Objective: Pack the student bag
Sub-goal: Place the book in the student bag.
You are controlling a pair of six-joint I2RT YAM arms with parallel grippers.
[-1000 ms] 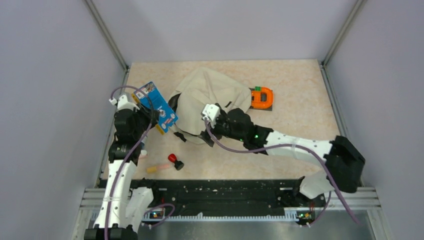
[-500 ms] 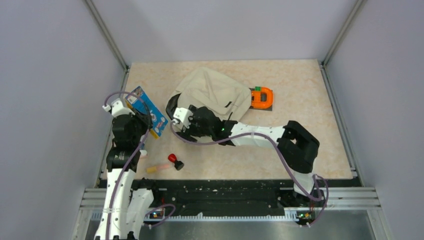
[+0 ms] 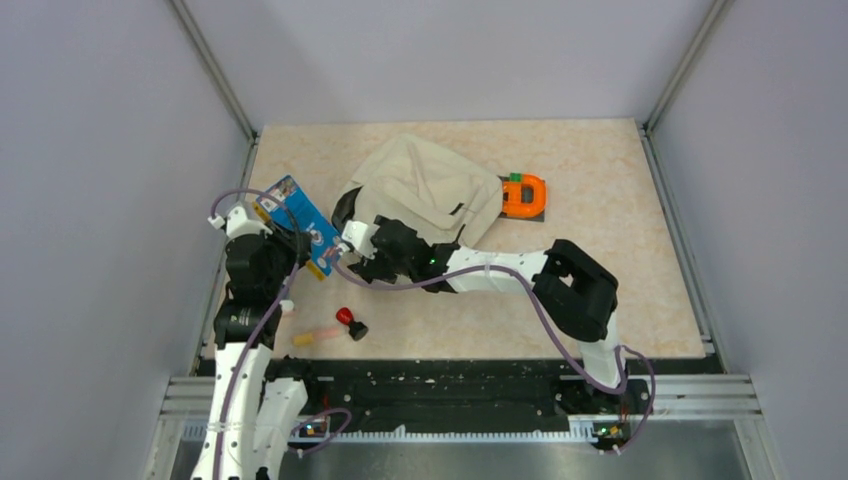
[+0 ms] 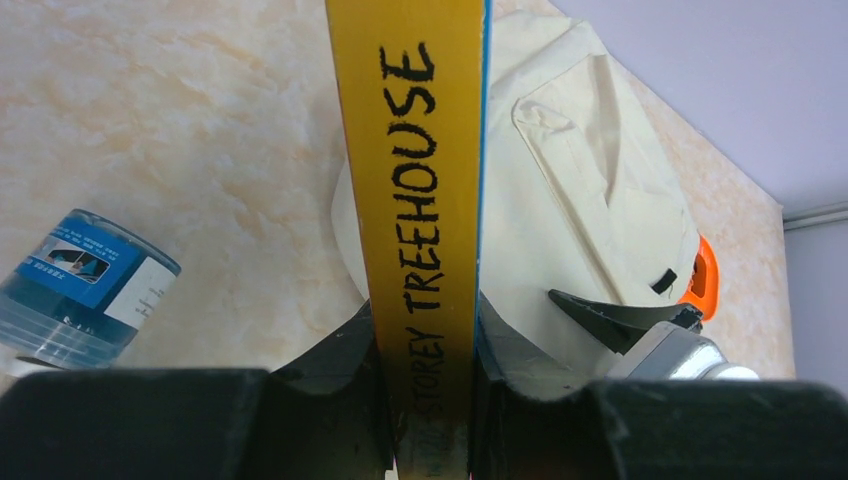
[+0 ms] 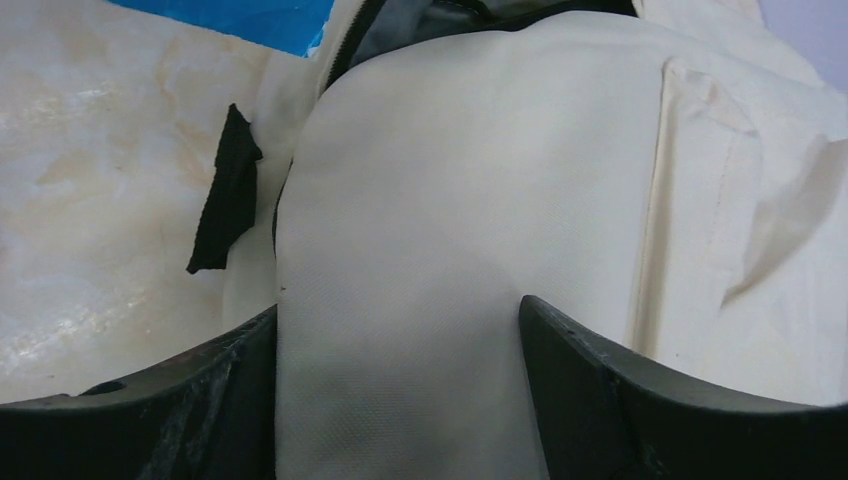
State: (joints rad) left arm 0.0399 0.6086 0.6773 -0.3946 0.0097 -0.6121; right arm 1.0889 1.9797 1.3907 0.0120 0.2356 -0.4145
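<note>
1. The student bag (image 3: 430, 185) lies flat in the upper middle of the overhead frame, its dark mouth towards the left. A second ago it had much the same shape.
2. Your right arm has folded in from the right edge of the frame and reached leftwards along the bag's lower edge. The right gripper (image 5: 400, 340) now sits at the bag's left end, by the mouth. Its fingers (image 5: 180, 400) are spread wide, one on either side of a bulge of cream cloth. The cloth fills the gap, and nothing shows it pinched yet. This looks like the start of a grip to hold the mouth open.
3. Your left gripper (image 4: 425, 350) pinches the yellow spine of the Treehouse book (image 3: 300, 225), just left of the bag. It has drawn back slightly from the mouth, probably waiting for the opening.
4. Unmoved: an orange object (image 3: 523, 195) touching the bag's right edge, a blue-labelled bottle (image 4: 85, 285), and a red-capped item (image 3: 348, 318) at lower left. These may still need packing.
</note>
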